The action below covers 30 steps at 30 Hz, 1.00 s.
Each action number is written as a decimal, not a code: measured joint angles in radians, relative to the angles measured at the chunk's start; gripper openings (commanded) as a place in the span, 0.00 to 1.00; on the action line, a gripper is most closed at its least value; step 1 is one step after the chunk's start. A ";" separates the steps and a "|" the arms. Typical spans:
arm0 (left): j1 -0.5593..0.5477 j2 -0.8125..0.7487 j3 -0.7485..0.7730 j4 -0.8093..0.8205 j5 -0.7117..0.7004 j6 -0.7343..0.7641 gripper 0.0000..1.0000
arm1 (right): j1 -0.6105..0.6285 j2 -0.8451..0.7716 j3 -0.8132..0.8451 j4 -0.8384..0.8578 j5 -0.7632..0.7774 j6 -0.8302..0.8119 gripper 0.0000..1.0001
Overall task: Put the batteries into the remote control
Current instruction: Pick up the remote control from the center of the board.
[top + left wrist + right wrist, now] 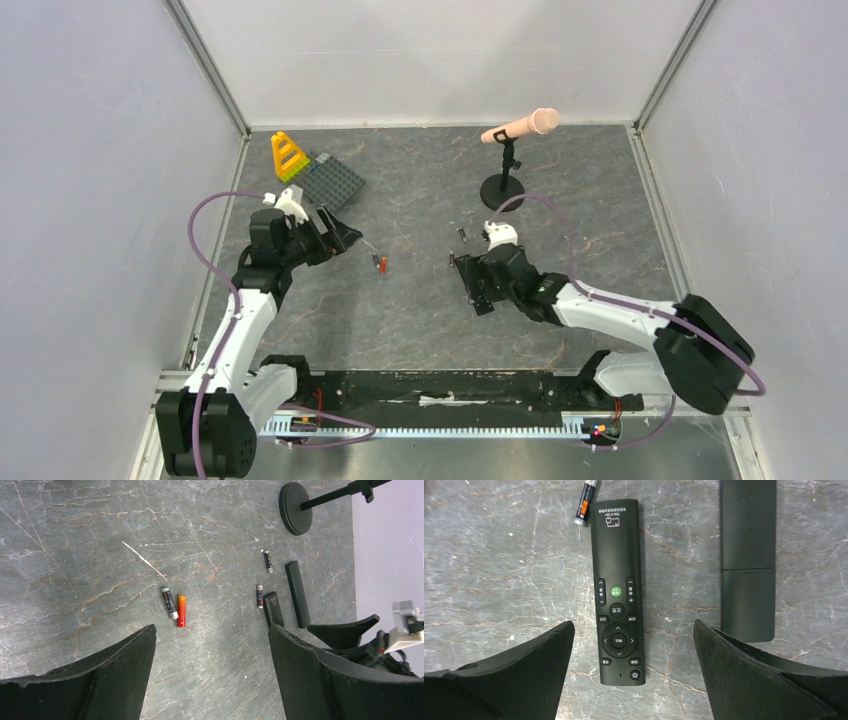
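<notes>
The plain black remote control (748, 555) lies face down on the table, its small cover (748, 602) in place; it also shows in the left wrist view (297, 594). A dark battery (169, 602) and a red-orange battery (181, 610) lie side by side, also seen from above (381, 263). Two more dark batteries (268, 561) (259, 596) lie near the remotes; one shows in the right wrist view (588, 502). My left gripper (212, 650) is open and empty, short of the battery pair. My right gripper (631, 645) is open and empty, the plain remote to its right.
A like-sized black remote with buttons (618, 590) lies between my right fingers, left of the plain one. A microphone on a black stand (505, 160) is at the back. A grey brick baseplate (332, 182) and yellow bricks (289, 156) sit at the back left.
</notes>
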 measured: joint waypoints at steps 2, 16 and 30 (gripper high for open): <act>0.000 -0.009 -0.002 -0.007 0.001 -0.001 0.88 | 0.031 0.052 0.032 -0.023 0.026 0.002 0.87; 0.000 -0.027 -0.023 -0.056 0.018 -0.020 0.87 | 0.108 0.249 0.144 -0.116 0.070 0.025 0.52; 0.000 -0.027 -0.032 -0.045 0.046 -0.031 0.86 | 0.099 0.266 0.188 -0.164 0.005 0.029 0.29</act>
